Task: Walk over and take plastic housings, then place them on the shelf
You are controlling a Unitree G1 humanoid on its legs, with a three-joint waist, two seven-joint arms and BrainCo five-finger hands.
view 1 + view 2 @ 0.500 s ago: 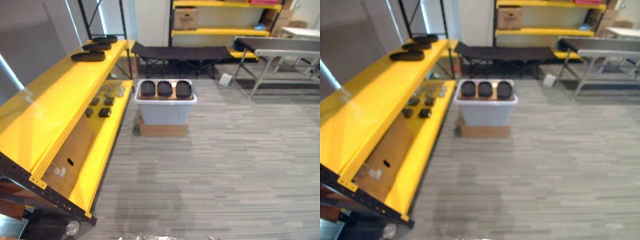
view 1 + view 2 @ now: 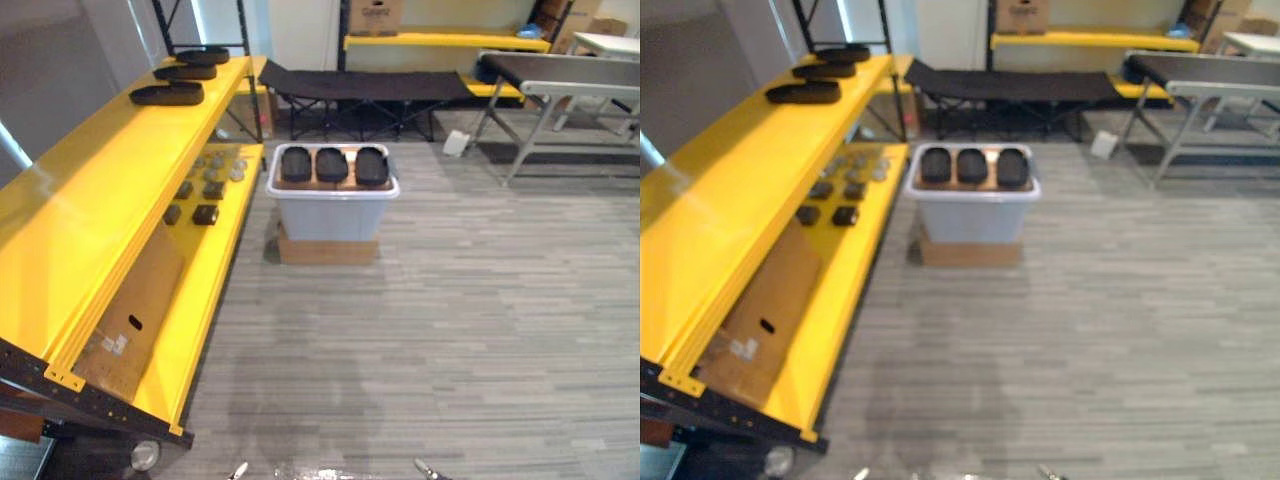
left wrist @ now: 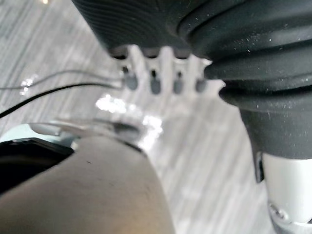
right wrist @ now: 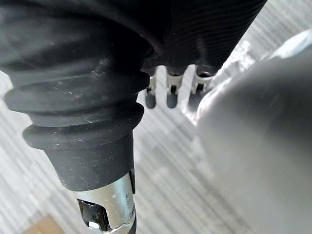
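Three black oval plastic housings (image 2: 331,164) lie side by side on top of a pale grey bin (image 2: 330,215), which stands on a cardboard box on the floor a few steps ahead. Three more housings (image 2: 167,94) lie in a row at the far end of the yellow shelf's top level (image 2: 90,200) on my left. In the left wrist view my left hand (image 3: 153,73) hangs over the floor with straight fingers and holds nothing. In the right wrist view my right hand (image 4: 170,92) hangs the same way, with nothing in it.
The lower yellow shelf level holds small dark parts (image 2: 205,190) and a leaning cardboard sheet (image 2: 135,305). Behind the bin stands a black folding cot (image 2: 360,85). A metal conveyor table (image 2: 570,75) stands at the back right. Grey plank floor lies between me and the bin.
The whole picture has shifted as the camera moved slightly closer to the bin. The housings, bin and shelf have not moved.
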